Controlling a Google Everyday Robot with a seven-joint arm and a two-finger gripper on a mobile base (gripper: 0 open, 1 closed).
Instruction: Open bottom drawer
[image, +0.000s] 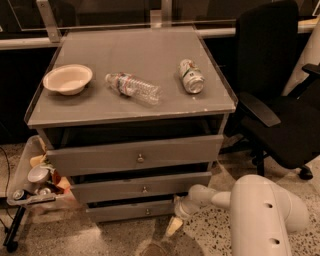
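Bottom drawer (131, 211) runs left-right, front facing camera; claw (174, 225) hangs at its right end, fully open.

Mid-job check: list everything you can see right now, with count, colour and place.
Cabinet: one, grey, centre of view.
Top drawer: one, grey, tallest front, just under the cabinet top.
Middle drawer: one, grey, below the top drawer.
Bottom drawer: one, grey, slimmest front, lowest, small knob at centre.
Bowl: one, cream, cabinet top, left.
Plastic bottle: one, clear, lying on its side, cabinet top, centre.
Can: one, silvery, lying on its side, cabinet top, right.
Office chair: one, black, right of the cabinet.
Side tray: one, pale, holding clutter, low on the left.
Robot arm: one, white, lower right.
End effector: one, cream, near the floor by the bottom drawer's right end.
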